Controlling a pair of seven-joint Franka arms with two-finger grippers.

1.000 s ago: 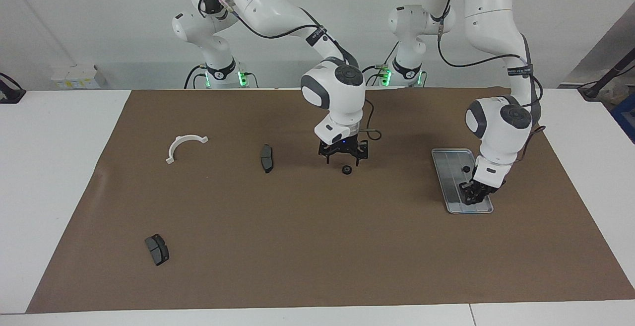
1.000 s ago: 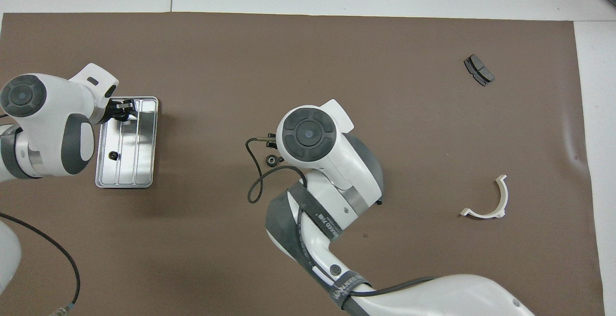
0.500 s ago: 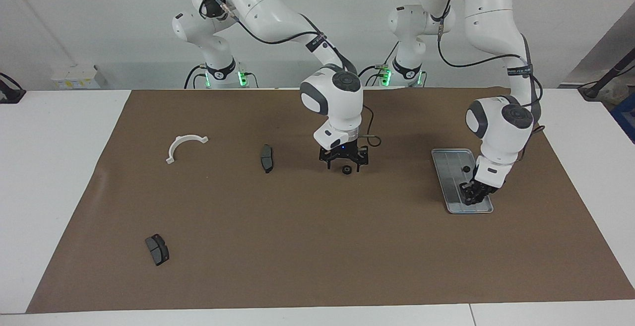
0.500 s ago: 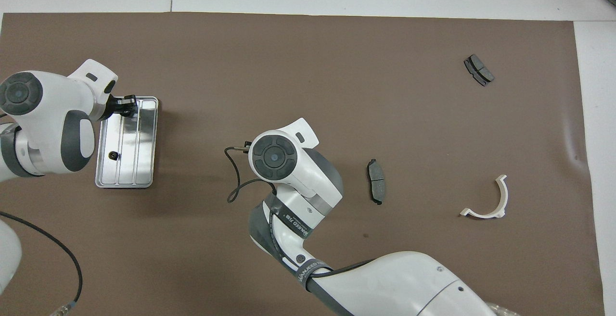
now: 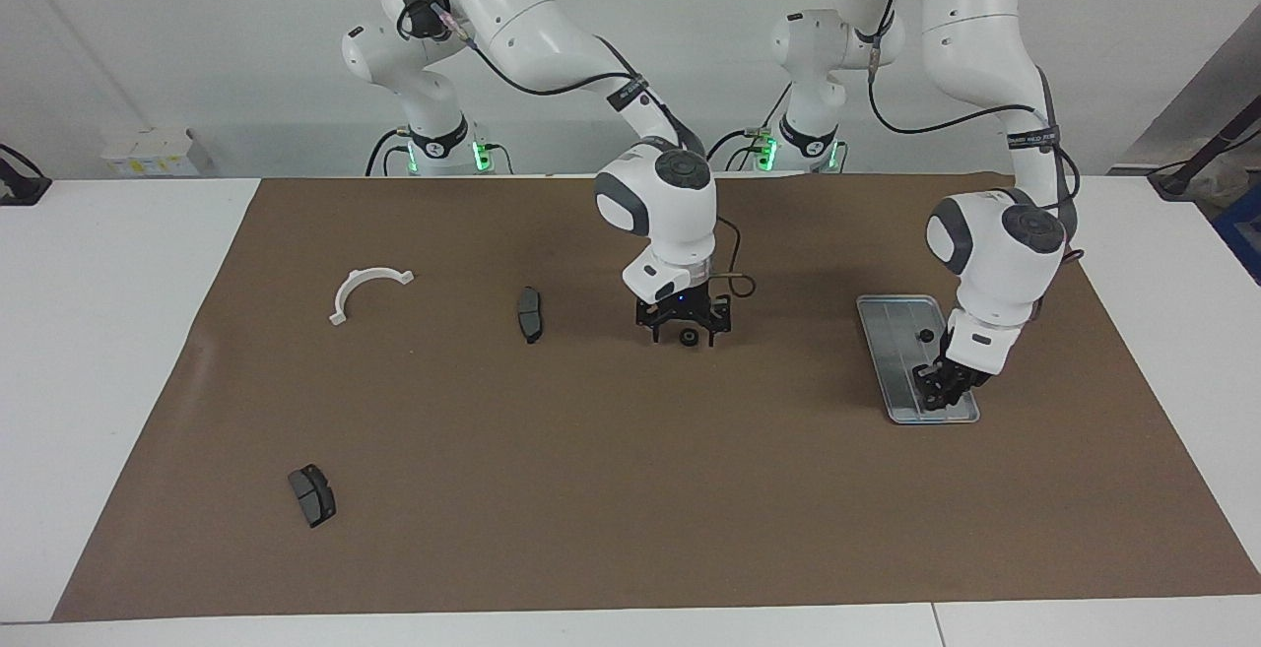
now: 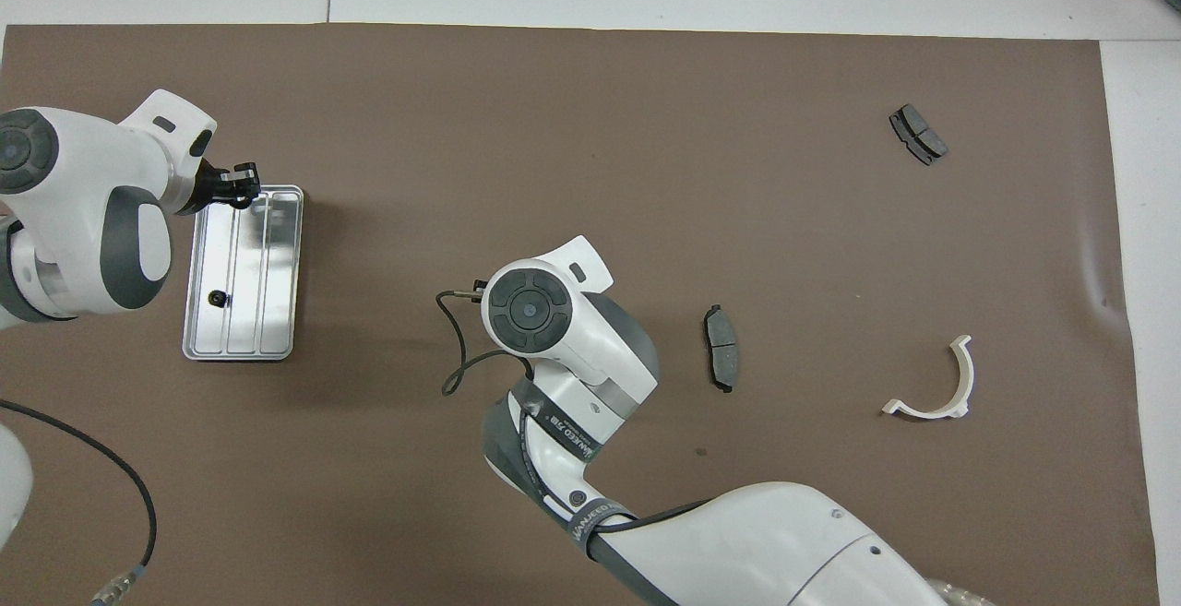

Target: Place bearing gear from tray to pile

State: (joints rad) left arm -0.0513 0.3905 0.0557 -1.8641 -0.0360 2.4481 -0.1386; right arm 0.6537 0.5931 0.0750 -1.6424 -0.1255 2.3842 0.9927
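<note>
Were two glossy white jointed robot arms with rounded shells and dark grey round joint caps. Carried dark grey bands with white lettering near the wrists. Had thin black cables looped along the links, one curling free beside the right arm's wrist cap. Showed green lights glowing at both bases. Ended in small black skeletal two-finger grippers: right gripper, left gripper.
</note>
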